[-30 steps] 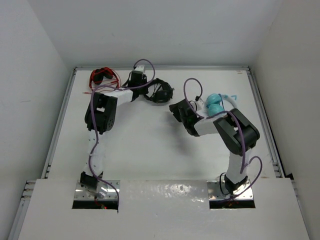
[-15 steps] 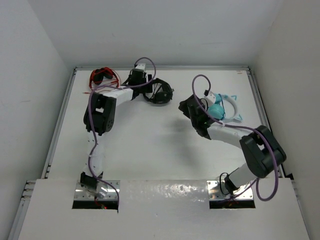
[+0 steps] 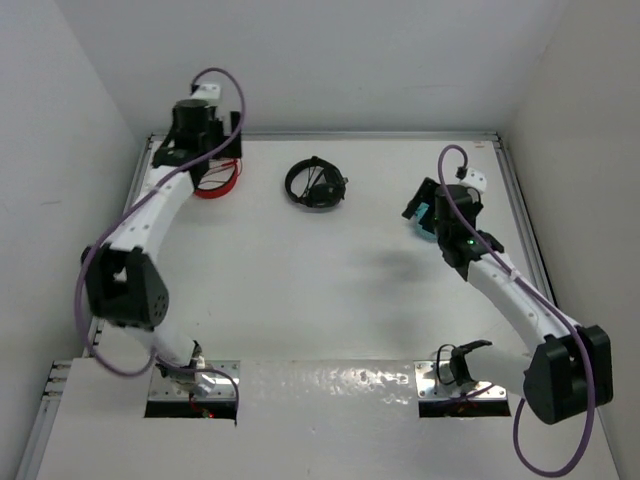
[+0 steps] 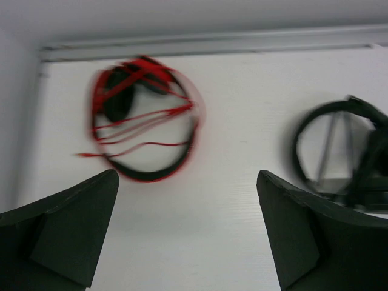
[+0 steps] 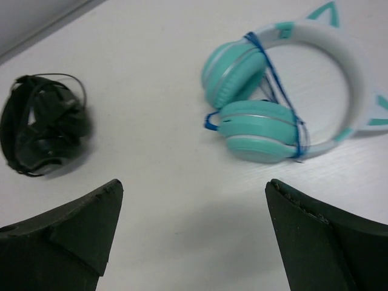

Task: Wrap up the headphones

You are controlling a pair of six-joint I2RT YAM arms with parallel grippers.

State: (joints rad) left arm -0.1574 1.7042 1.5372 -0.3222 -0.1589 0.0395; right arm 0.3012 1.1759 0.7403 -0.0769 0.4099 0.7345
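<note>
Presently: white table, railed edges, plain white walls around. Headphones lie far centre, clear of both arms. Left gripper spread wide, empty, over red headphones; right gripper likewise, over teal cat-ear headphones.

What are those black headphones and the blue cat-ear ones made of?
Black headphones: likely matte plastic with padded cups; they show no shine, though blurred. Cat-ear headphones: smooth, slightly glossy plastic, judging by highlights on the teal cups and pale band.
</note>
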